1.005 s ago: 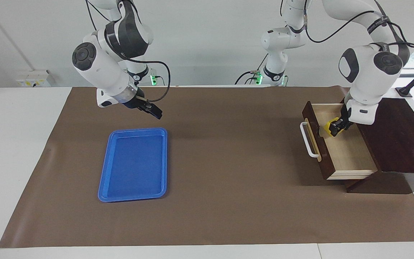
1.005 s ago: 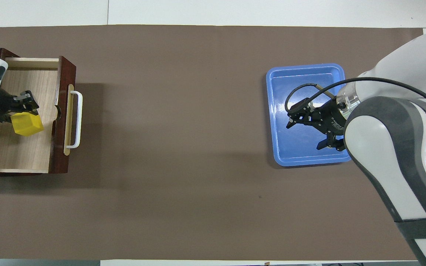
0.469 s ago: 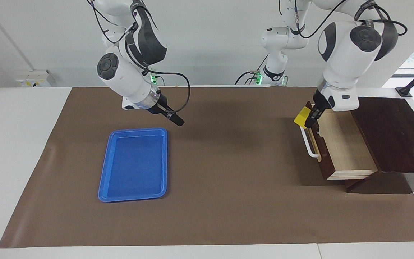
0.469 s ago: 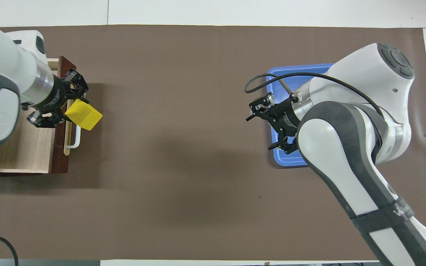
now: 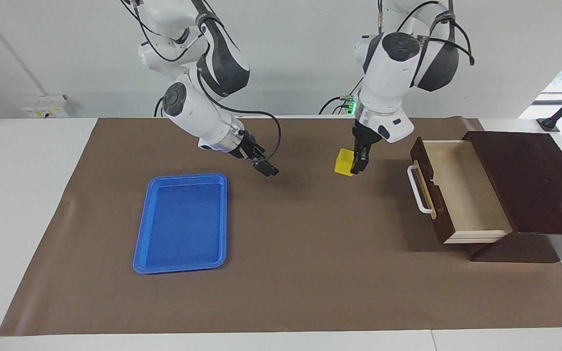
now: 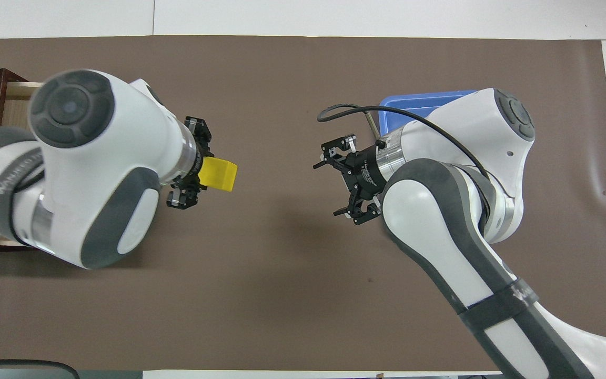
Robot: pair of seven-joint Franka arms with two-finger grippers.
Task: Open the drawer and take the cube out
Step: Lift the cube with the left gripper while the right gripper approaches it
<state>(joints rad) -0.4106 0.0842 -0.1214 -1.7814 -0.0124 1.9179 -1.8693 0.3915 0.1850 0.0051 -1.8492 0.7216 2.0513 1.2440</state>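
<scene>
I have both arms raised over the mat (image 5: 310, 273), elbows high and wrists bent down toward the middle of the table. Starting at the right arm's end, the tray (image 5: 181, 223) lies flat on the mat with nothing in it. My right gripper (image 5: 265, 168) hangs in the air over bare mat just beside the tray's corner nearest the robots, its forearm slanting down and inward from a folded elbow; in the overhead view its jaws stand spread wide with nothing between them (image 6: 341, 185). Next comes my left gripper (image 5: 356, 163), pointing almost straight down from a forearm that drops steeply from the shoulder, over open mat between the tray and the drawer. Its fingers are clamped on the cube (image 5: 344, 162), which sticks out to one side of the fingertips and is held clear of the mat; from overhead the cube (image 6: 218, 175) juts from the gripper (image 6: 190, 176) toward the table's middle. At the left arm's end the drawer (image 5: 461, 190) stands pulled out of its box (image 5: 530, 180), handle (image 5: 418, 189) facing the table's middle, its pale interior bare.
</scene>
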